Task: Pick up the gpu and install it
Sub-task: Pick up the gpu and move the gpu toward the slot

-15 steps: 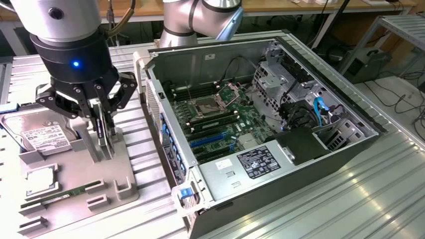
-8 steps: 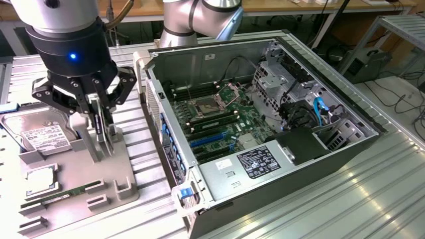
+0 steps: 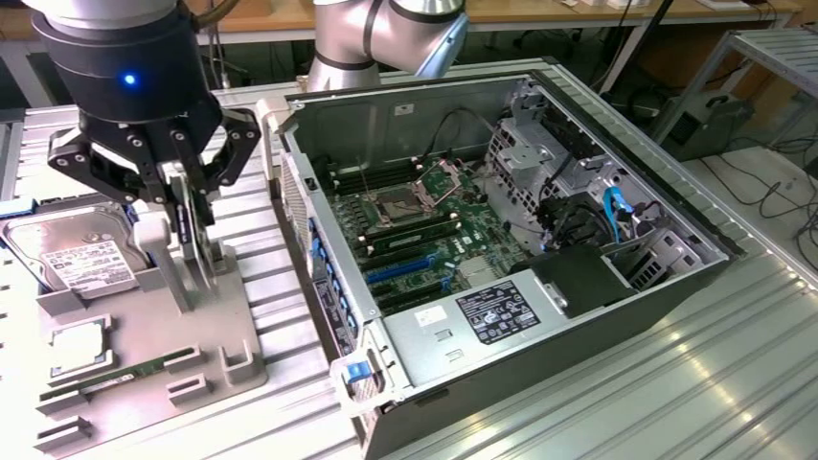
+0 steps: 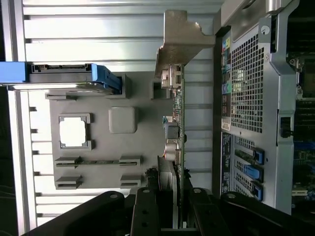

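Lower left of the exterior view, nearest the camera, there's a grey tray (image 3: 237, 359) on the ribbed metal worktop (image 3: 665, 383). It's got a RAM stick (image 3: 122, 376) and a CPU (image 3: 79, 342) slotted in, with a hard drive (image 3: 71, 254) just behind them. The gpu (image 3: 198, 266) stands upright on edge at the tray's right side. The gripper (image 3: 179, 216) is straight down over it, jaws pinched narrow on its two faces. In the wrist view the card is edge-on, with its silver bracket (image 4: 179, 39) at the end away from the jaws. Can't tell if it's off the tray. Centre frame is the open PC case (image 3: 383, 120), motherboard (image 3: 435, 230) exposed. The arm (image 3: 383, 38) is at the top, behind the case.
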Controlling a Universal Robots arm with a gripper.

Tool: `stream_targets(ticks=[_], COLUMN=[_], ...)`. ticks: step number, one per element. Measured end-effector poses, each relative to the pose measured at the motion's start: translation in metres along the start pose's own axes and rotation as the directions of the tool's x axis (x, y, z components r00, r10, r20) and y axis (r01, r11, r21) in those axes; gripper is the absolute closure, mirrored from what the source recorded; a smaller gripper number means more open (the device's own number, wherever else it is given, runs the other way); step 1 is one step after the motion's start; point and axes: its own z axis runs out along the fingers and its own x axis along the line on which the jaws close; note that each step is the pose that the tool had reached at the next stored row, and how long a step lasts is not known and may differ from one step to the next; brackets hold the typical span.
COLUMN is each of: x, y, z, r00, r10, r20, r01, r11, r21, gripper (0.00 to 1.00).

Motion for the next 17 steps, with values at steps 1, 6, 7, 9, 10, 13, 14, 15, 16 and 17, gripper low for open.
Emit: stream_targets(ticks=[1, 6, 7, 9, 10, 13, 14, 15, 16, 17], x=[0.000, 0.000, 0.000, 0.000, 0.000, -0.001, -0.001, -0.001, -0.001, -0.001], y=[0.0000, 0.0000, 0.0000, -0.0001, -0.0001, -0.0001, -0.0001, -0.0001, -0.0001, -0.0001], z=[-0.0013, -0.0108, -0.0128, -0.0166, -0.0213, -0.0305, -0.0336, -0.0379, -0.0412, -0.0432], r00=[1.0000, 1.0000, 1.0000, 1.0000, 1.0000, 1.0000, 1.0000, 1.0000, 1.0000, 1.0000], r10=[0.000, 0.000, 0.000, 0.000, 0.000, 0.000, 0.000, 0.000, 0.000, 0.000], r20=[0.0000, 0.0001, 0.0000, 0.0000, 0.0000, 0.0000, -0.0001, 0.0000, 0.0000, -0.0001], r01=[0.000, 0.000, 0.000, 0.000, 0.000, 0.000, 0.000, 0.000, 0.000, 0.000], r11=[1.0000, 1.0000, 1.0000, 1.0000, 1.0000, 1.0000, 1.0000, 1.0000, 1.0000, 1.0000], r21=[0.0000, -0.0002, -0.0002, -0.0002, -0.0007, -0.0026, -0.0032, -0.0039, -0.0045, -0.0048], gripper=[0.72, 0.72, 0.72, 0.72, 0.72, 0.72, 0.72, 0.72, 0.72, 0.72])
